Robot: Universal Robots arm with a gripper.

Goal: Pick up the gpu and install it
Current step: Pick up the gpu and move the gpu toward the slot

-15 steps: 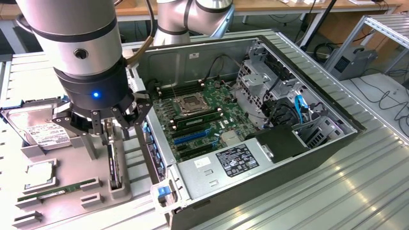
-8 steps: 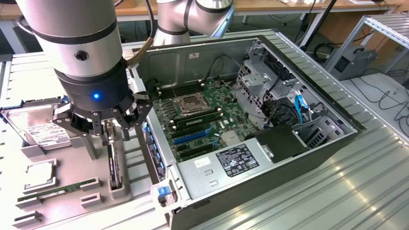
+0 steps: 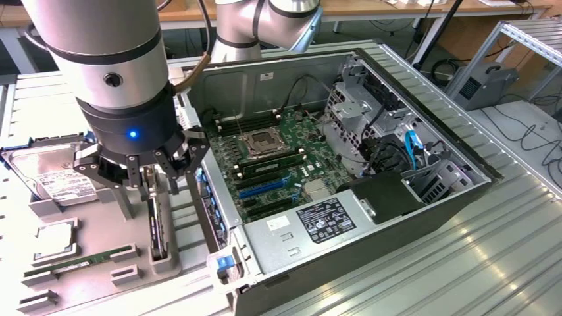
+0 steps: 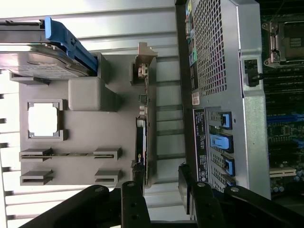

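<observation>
We hold our tool (image 3: 151, 179) partly open and empty just above the gpu (image 3: 156, 227), which stands on edge in the grey holder (image 4: 80, 133) beside the open computer case (image 3: 395, 237), apparently so its top edge can be gripped.

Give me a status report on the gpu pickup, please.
Tool open, above gpu. It stands on edge in tray, ungripped. Case close beside.
</observation>
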